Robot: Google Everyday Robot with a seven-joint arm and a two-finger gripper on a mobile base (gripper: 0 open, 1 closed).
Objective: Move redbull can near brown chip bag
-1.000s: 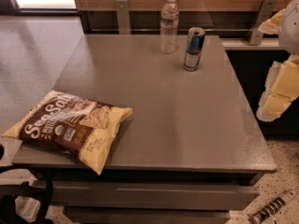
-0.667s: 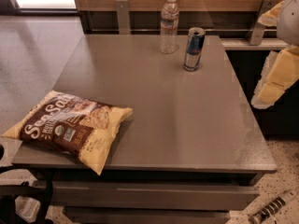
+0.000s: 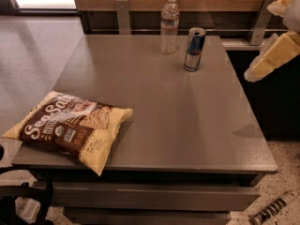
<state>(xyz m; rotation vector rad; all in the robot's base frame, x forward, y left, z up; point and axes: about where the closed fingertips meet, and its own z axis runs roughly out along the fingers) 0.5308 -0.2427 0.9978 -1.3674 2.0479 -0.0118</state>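
Observation:
The redbull can [image 3: 194, 49] stands upright at the table's far side, right of centre, blue and silver with a silver top. The brown chip bag [image 3: 70, 125] lies flat at the table's near left corner, dark brown with "Sea Salt" lettering and pale yellow edges, partly over the edge. My gripper [image 3: 257, 71], cream-coloured, hangs in the air beyond the table's right edge, to the right of the can and a little nearer, apart from it. It holds nothing that I can see.
A clear plastic water bottle [image 3: 169, 25] stands just left of and behind the can. The grey table [image 3: 178, 121] has a wooden wall and metal posts behind it. Dark base parts [image 3: 18, 200] show at bottom left. A striped object [image 3: 274, 210] lies on the floor at bottom right.
My gripper has moved farther back and swung leftward toward the table's right edge. The can, bottle and bag have not moved.

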